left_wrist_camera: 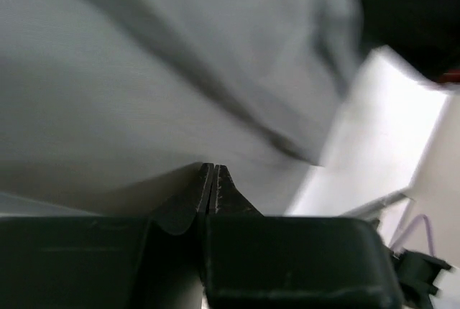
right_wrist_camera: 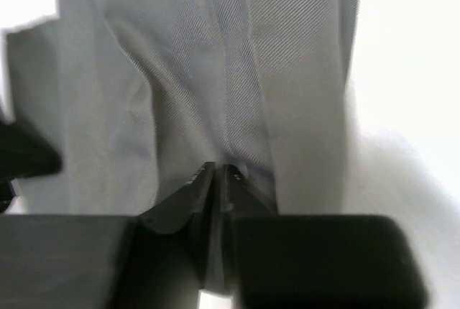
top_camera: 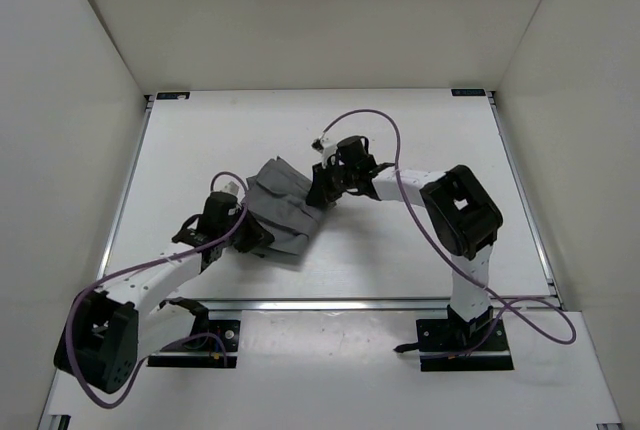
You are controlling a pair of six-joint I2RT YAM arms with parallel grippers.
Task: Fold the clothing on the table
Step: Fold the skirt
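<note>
While both sets of fingers are pinched onto cloth, the step in hand looks like a two-point lift to carry one side of the garment over the other. Nearest the bases, the left gripper [left_wrist_camera: 213, 176] is clenched on the near-left edge of the clothing [top_camera: 282, 208], and its tips meet with what appears to be a thin layer of grey fabric between them. The clothing lies bunched near the middle of the table [top_camera: 420, 130], between the two arms, with its pleats running diagonally. On its far-right side, the right gripper [right_wrist_camera: 218, 174] is clamped on a pleated fold. To fold cleanly, both arms should probably rise together just enough to clear the surface. They should hold the span between them taut and travel in parallel so the pleats line up. So thin a pinch could slip, so a slow, even move seems wise.
</note>
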